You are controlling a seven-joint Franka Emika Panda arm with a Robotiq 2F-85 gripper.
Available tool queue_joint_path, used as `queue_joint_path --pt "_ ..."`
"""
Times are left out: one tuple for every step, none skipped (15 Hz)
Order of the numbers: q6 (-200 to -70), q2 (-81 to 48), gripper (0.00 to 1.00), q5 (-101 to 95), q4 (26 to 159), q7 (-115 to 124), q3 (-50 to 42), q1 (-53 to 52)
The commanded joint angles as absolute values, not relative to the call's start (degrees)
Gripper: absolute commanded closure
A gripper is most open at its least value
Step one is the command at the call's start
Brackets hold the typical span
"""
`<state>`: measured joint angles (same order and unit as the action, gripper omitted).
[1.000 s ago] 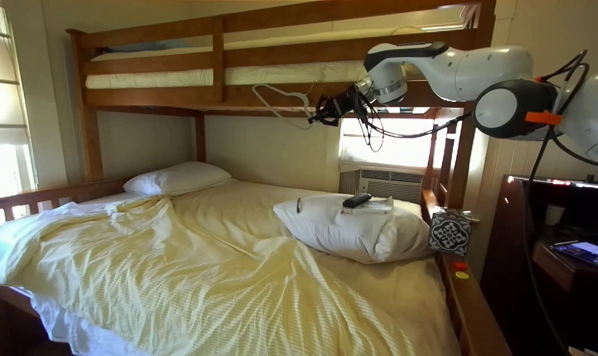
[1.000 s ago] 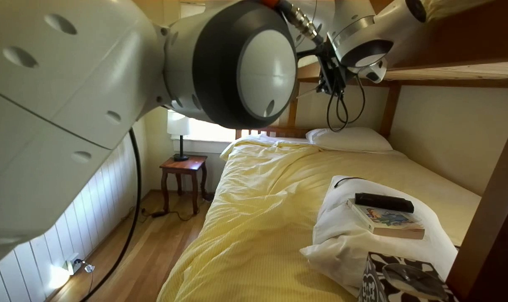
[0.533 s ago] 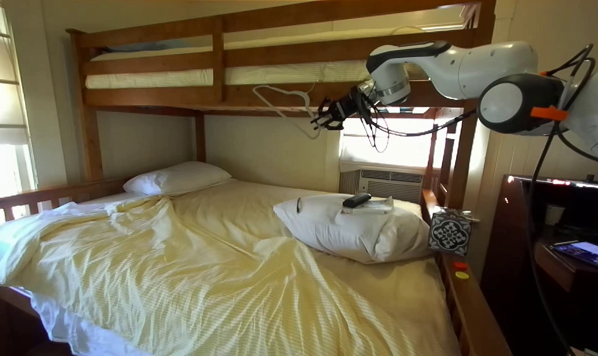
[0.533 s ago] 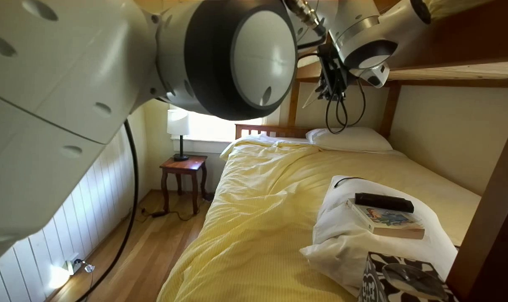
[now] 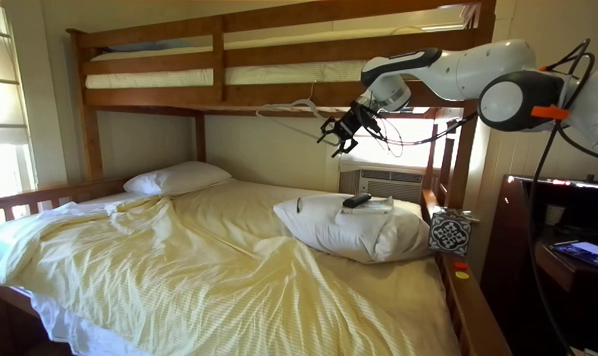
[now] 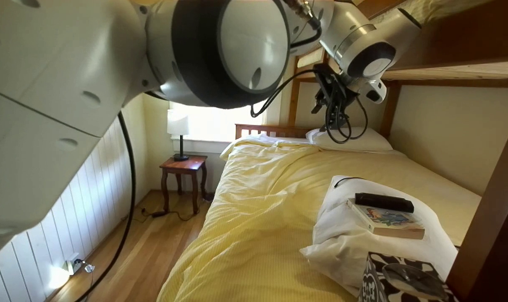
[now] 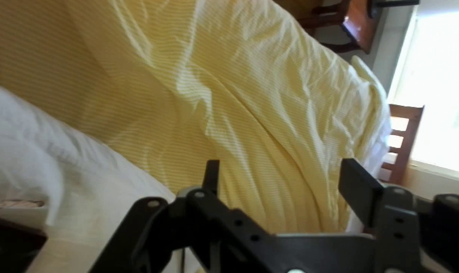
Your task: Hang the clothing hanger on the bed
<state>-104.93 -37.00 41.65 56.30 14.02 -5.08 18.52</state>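
A thin whitish clothing hanger (image 5: 299, 103) hangs from the bed (image 5: 150, 96), its hook at the upper edge of the top bunk's lowest wooden rail. It slants in an exterior view, the right end lower than the left. Just in front of that right end is my gripper (image 5: 327, 148), its jaws apart and pointing down to the left; whether they touch the hanger I cannot tell. In the wrist view, the gripper (image 7: 279, 170) is wide with only the yellow sheet behind the gap. The hanger is out of sight in the wrist view.
Below lie a yellow sheet (image 5: 180, 277) and a white pillow (image 5: 353, 232) bearing a book (image 6: 388, 222) and a dark case (image 6: 384, 202). A patterned box (image 5: 450, 232) stands on the bed's end rail. Loose cables (image 5: 393, 141) dangle from the wrist.
The jaws have parted and let go of the hanger's lower right end. My gripper has moved down and slightly right. The hanger's left corner has dropped and its right end swung lower right.
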Motion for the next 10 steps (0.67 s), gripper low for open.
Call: queue_joint_path --pt "-108.2 -30.2 0.0 33.2 65.2 15.0 -10.2 15.4" --pt "-109.9 -28.9 0.0 30.8 66.9 14.6 -11.5 14.4" --pt "-110.7 -27.1 0.0 28.1 68.7 14.5 -12.9 13.5" --pt "-111.2 -26.1 0.0 25.1 69.9 14.5 -14.2 12.7" --pt "-109.9 -24.9 0.0 21.8 70.8 13.9 -15.2 12.0" --pt "-108.4 -23.4 0.0 18.8 71.9 12.7 -16.0 11.5" --pt "-106.8 -22.2 0.0 16.3 72.9 11.4 -16.3 10.9" --pt "-104.9 -21.0 0.0 14.4 73.7 9.5 -16.1 10.7" --pt "-103.6 -19.9 0.0 12.7 74.3 8.0 -16.1 10.4" --pt "-102.7 -18.9 0.0 10.9 74.9 7.0 -16.1 10.0"
